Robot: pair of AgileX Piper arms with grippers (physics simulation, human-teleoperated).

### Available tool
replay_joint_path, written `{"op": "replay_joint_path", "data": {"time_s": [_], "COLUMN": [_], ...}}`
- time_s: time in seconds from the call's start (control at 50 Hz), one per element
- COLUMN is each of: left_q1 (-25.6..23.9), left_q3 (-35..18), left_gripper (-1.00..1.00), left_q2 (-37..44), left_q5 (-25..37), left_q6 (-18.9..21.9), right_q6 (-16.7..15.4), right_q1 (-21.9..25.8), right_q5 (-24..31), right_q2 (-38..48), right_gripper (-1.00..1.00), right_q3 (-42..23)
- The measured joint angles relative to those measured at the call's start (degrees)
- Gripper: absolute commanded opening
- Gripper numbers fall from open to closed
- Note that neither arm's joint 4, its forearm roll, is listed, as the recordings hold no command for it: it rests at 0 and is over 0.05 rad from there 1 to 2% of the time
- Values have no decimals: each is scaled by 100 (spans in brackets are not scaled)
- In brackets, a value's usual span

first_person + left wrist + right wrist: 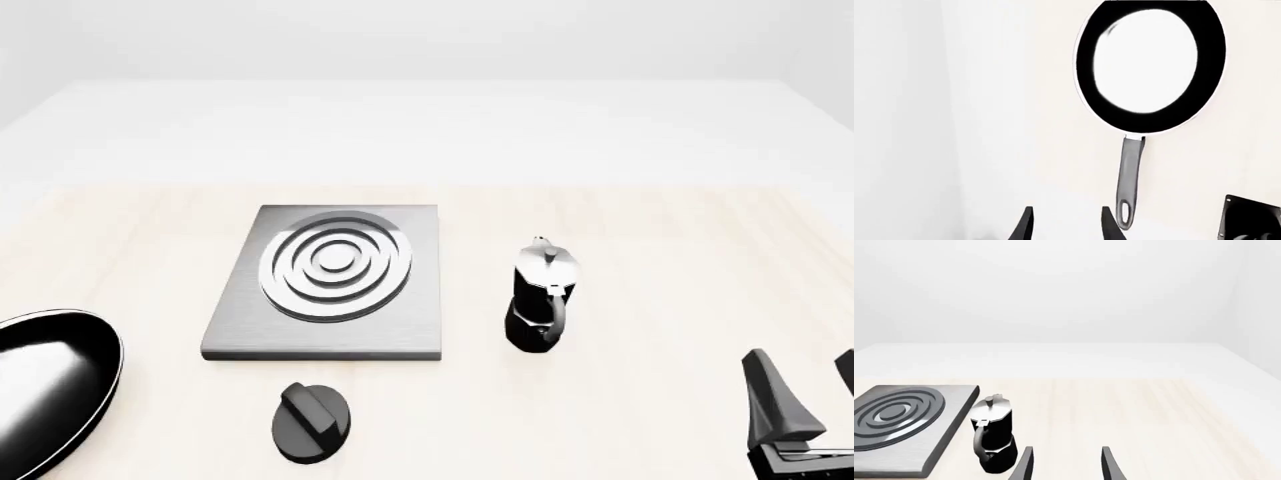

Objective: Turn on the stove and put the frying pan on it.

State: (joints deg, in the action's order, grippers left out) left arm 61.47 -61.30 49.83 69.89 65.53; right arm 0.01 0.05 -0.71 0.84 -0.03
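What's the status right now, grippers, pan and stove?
Left gripper open, empty, short of pan handle. Right gripper open, empty. Pan on table left of stove, burner bare; knob untouched. Moka pot stands right of stove.

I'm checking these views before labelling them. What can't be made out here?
- Frying pan: the front view's left edge cuts it, handle unseen.
- Left gripper: absent from the front view; only its fingertips show in its wrist view.
- Knob: its setting is unreadable.
- Stove: cropped in the right wrist view.

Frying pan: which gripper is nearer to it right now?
Left. The left gripper is open just short of the frying pan handle's end. The right gripper sits at the table's opposite side, beyond the moka pot.
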Motion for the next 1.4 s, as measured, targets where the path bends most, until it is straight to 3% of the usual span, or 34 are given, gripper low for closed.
{"op": "replay_joint_path", "data": {"time_s": [0.28, 0.64, 0.9, 1.4], "left_q1": [793, 753, 610, 69], "left_q3": [319, 998, 1580, 2386], "left_gripper": [100, 100, 100, 100], "left_q2": [-102, -379, -479, -373], "left_q5": [-1, -18, -213, -811], "left_q6": [866, 1291, 1378, 1146], "right_q6": [0, 0, 0, 0], "right_q1": [0, 1, 0, 0], "right_q5": [-48, -76, -80, -82], "right_q2": [50, 77, 81, 83], "right_gripper": [100, 100, 100, 100], "right_q3": [0, 0, 0, 0]}}
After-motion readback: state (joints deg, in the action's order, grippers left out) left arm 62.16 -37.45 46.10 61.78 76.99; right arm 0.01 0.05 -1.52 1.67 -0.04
